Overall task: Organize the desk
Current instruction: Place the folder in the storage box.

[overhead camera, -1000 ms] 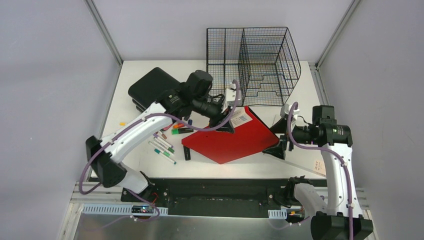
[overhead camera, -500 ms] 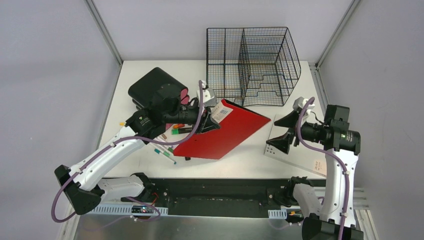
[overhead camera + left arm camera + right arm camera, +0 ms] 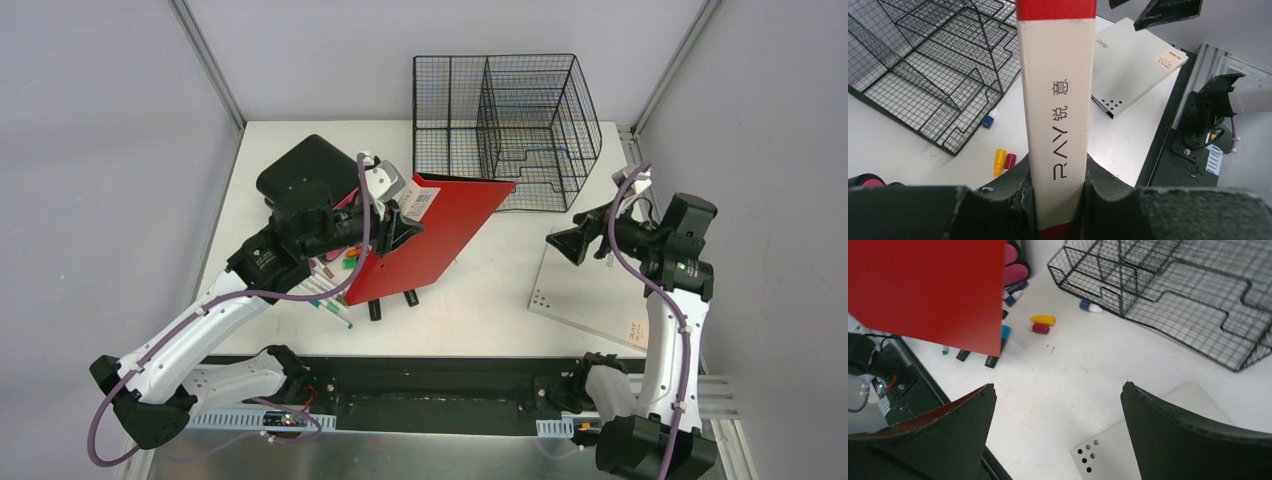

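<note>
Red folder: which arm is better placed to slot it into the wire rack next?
Probably left. The left gripper is shut on the red folder at its labelled edge, holding it raised beside the wire rack. The right gripper stands open and empty near the white booklet.

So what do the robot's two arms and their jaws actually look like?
Both the left arm and right arm have white link shells with black joints and black wrist housings. A purple cable loops loosely along each. The jaws are matte black wedges, tapering toward their tips.
</note>
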